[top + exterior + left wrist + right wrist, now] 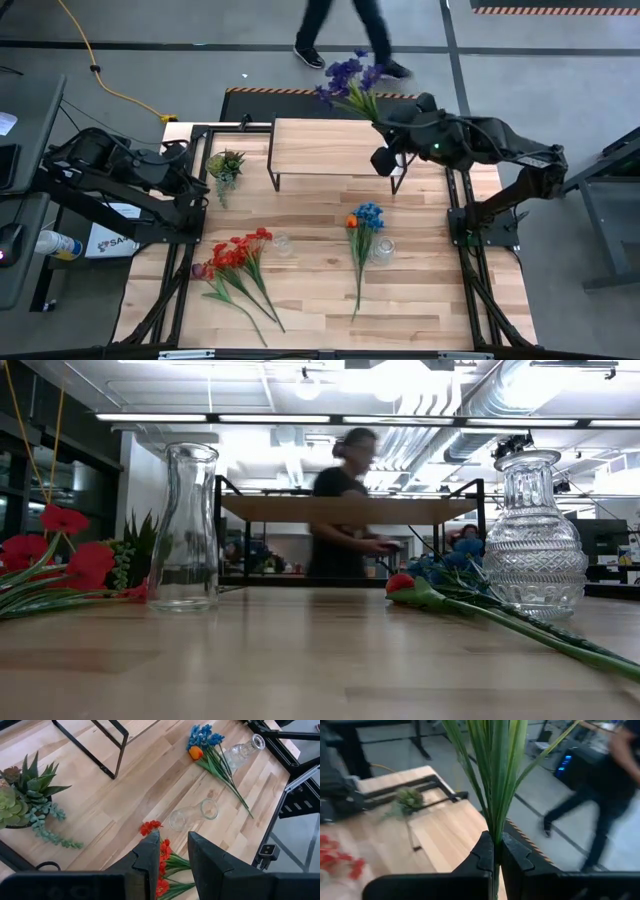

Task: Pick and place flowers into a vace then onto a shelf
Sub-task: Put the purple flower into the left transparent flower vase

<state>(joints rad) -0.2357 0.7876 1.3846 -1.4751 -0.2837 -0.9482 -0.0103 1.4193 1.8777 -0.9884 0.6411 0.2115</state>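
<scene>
My right gripper [382,122] hangs over the far edge of the shelf [340,150], shut on a spray of purple flowers [348,78] with long green leaves [492,775]. My left gripper [172,851] waits open at the table's left, above the red flowers [240,255], which lie flat on the table. A blue and orange spray [365,225] also lies flat, right of centre. A plain glass vase [283,243] stands upright between the sprays, and a cut-glass vase [382,250] stands upright right of the blue and orange one. My right gripper pinches the purple spray's bundled green stems [496,840] between its two fingers. The stems run on forward past the fingertips, and the blooms [345,72] point toward the table's far left. The spray is lifted clear of shelf and table.
A small potted spiky green plant [225,165] stands left of the shelf. A person [345,30] walks past beyond the table's far edge. Black frame rails [465,230] run along the table's sides. Bare wood lies at the table's near edge [420,310].
</scene>
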